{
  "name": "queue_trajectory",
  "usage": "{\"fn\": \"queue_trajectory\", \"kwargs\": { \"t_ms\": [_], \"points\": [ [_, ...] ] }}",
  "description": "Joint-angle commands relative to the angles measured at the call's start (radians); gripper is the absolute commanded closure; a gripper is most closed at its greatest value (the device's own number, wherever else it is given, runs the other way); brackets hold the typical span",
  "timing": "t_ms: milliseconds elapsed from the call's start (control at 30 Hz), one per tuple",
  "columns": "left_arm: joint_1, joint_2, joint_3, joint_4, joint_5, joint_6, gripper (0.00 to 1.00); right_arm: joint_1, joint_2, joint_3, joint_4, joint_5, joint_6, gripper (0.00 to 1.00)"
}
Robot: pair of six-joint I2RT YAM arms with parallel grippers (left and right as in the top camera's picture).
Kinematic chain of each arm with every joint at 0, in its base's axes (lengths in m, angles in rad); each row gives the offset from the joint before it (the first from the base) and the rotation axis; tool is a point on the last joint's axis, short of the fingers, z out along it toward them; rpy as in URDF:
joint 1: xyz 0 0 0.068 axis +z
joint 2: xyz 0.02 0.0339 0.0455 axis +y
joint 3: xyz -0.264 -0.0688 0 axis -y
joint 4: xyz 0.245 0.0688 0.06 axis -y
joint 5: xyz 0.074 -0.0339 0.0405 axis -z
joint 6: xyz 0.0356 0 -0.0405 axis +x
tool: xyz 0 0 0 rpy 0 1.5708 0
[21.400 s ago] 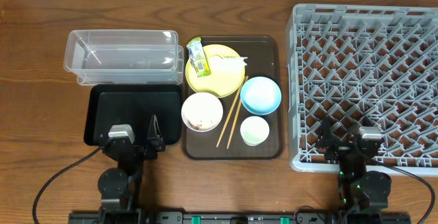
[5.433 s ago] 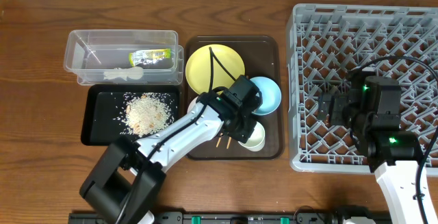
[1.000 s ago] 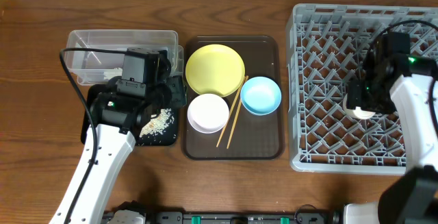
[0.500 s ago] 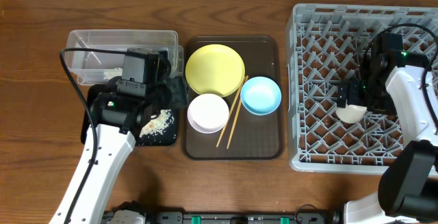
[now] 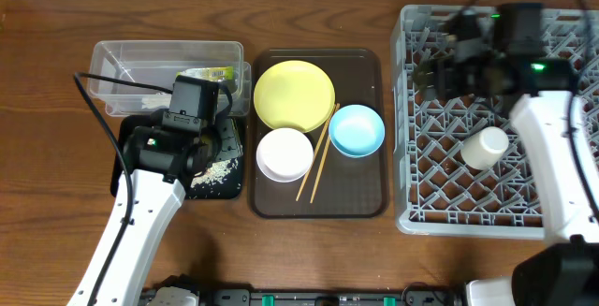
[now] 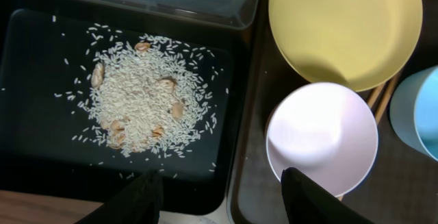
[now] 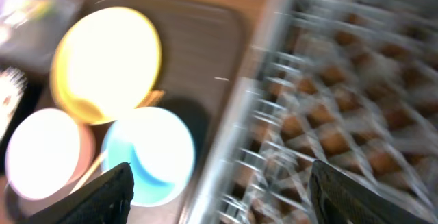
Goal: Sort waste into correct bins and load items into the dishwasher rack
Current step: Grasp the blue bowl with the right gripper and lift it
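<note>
In the overhead view the yellow plate (image 5: pixel 294 95), light blue bowl (image 5: pixel 357 129), white bowl (image 5: pixel 284 153) and chopsticks (image 5: pixel 318 152) sit on the brown tray. The small white cup (image 5: pixel 485 147) lies in the grey rack (image 5: pixel 562 217). The clear tub (image 5: pixel 140 63) holds the green-and-yellow wrapper (image 5: pixel 208 74). Rice (image 5: pixel 217 170) lies in the black tray (image 5: pixel 126 177). My left gripper (image 5: pixel 223 139) is open and empty above the black tray's right side. In the left wrist view it (image 6: pixel 222 196) hangs between the rice (image 6: pixel 140 94) and the white bowl (image 6: pixel 321 138). My right gripper (image 5: pixel 432 70) is open and empty over the rack's far left part.
The brown serving tray (image 5: pixel 360 203) lies between the bins and the rack. The right wrist view is blurred; it shows the plate (image 7: pixel 106 63), the blue bowl (image 7: pixel 150 155) and the rack's edge (image 7: pixel 342 114). Bare wooden table surrounds everything.
My right gripper let go of the white cup, which now lies in the rack, and swung up and left, open. My left arm shifted only slightly.
</note>
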Motion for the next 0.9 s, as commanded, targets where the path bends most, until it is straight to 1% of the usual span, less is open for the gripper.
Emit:
{"fn": "queue_trajectory", "kwargs": {
  "t_ms": [0, 100, 167, 300, 400, 567, 767, 867],
  "points": [
    [0.005, 0.002, 0.009, -0.003, -0.037, -0.023, 0.41, 0.095, 0.059, 0.003, 0.015, 0.019, -0.099, 0.20],
    [0.005, 0.002, 0.009, -0.003, -0.037, -0.023, 0.41, 0.176, 0.120, 0.003, 0.041, 0.138, -0.102, 0.21],
    [0.005, 0.002, 0.009, -0.003, -0.037, -0.023, 0.41, 0.213, 0.159, 0.003, 0.051, 0.180, -0.102, 0.21],
    [0.005, 0.002, 0.009, -0.002, -0.037, -0.023, 0.41, 0.266, 0.253, 0.003, 0.065, 0.217, -0.101, 0.23],
    [0.005, 0.002, 0.009, -0.003, -0.037, -0.023, 0.40, 0.281, 0.311, 0.003, 0.076, 0.232, -0.100, 0.28],
    [0.005, 0.002, 0.009, -0.003, -0.037, -0.023, 0.39, 0.286, 0.381, 0.003, 0.080, 0.239, -0.097, 0.39],
    [0.005, 0.002, 0.009, -0.003, -0.037, -0.023, 0.37, 0.286, 0.400, 0.003, 0.079, 0.269, -0.071, 0.62],
    [0.005, 0.002, 0.009, -0.003, -0.037, -0.023, 0.37, 0.286, 0.400, 0.003, 0.067, 0.271, -0.071, 0.76]
  ]
}}
